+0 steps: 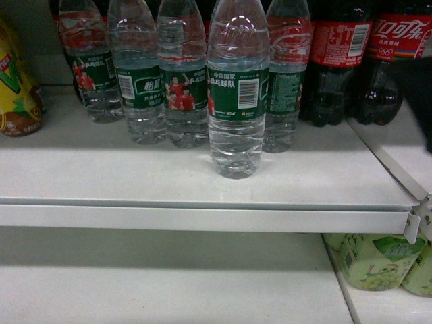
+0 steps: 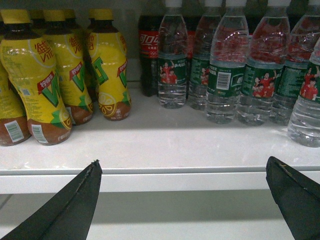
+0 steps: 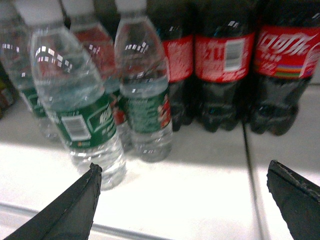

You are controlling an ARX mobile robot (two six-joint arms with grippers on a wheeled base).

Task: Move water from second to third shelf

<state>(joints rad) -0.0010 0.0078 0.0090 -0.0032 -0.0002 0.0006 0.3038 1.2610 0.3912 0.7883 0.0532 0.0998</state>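
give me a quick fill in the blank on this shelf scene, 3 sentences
1. The front water bottle wears a ____ label.
2. The cola bottles stand to the ____ of the water in the head view.
3. Both the left gripper and the right gripper have their jaws ____.

Missing words: green; right; open

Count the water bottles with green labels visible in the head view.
5 water bottles: front one nearest the shelf edge; four in the row behind, far left, next, next, and rightmost. More may be hidden behind.

A white shelf (image 1: 135, 182) carries water bottles (image 1: 237, 88), cola bottles (image 1: 341, 61) and yellow drink bottles (image 2: 35, 80).
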